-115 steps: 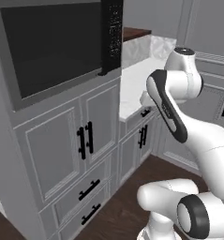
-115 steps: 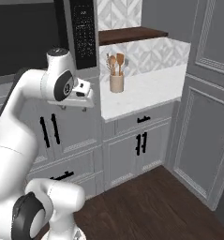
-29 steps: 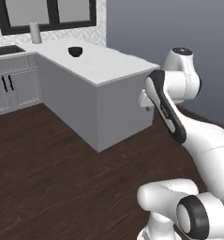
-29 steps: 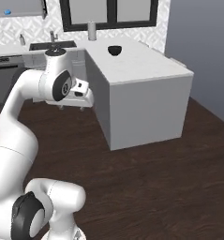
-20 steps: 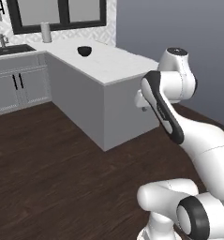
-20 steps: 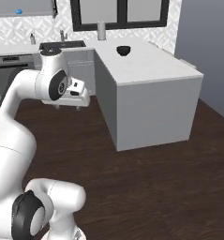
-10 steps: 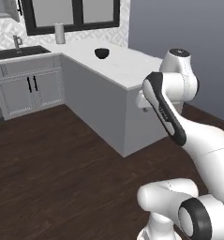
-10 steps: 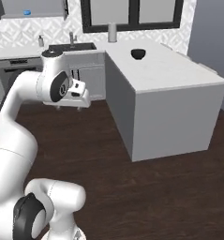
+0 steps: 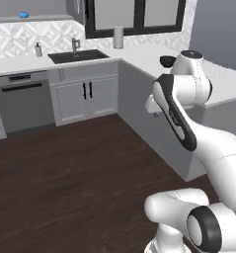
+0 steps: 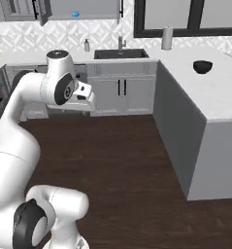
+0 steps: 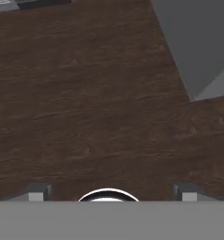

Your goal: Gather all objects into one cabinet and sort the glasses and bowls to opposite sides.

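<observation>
A small bright blue bowl (image 9: 23,15) (image 10: 75,14) rests on the shelf of the grey wall cabinet (image 9: 40,7) (image 10: 99,8), high above the sink counter; the cabinet stands open. The glasses are out of view. My gripper (image 11: 111,192) is held in front of the arm at chest height, far from the cabinet and pointing down at the dark wood floor. Its fingertips (image 11: 36,192) stand wide apart, open, with nothing between them. The hand (image 10: 84,97) (image 9: 153,104) shows in both base views.
A grey peninsula counter (image 10: 212,104) (image 9: 223,91) stands on the right with a black bowl (image 10: 202,66) (image 9: 166,61) on it. The sink (image 9: 78,56) (image 10: 120,53), a soap bottle (image 9: 38,49), a tall cylinder (image 10: 167,38) and grey base cabinets (image 9: 85,96) line the back wall. Open wood floor (image 10: 132,146) lies ahead.
The whole picture has shifted as the base moves: the peninsula slid right, the sink wall and the grey wall cabinet came into view. The arm holds its pose, jaws still open.
</observation>
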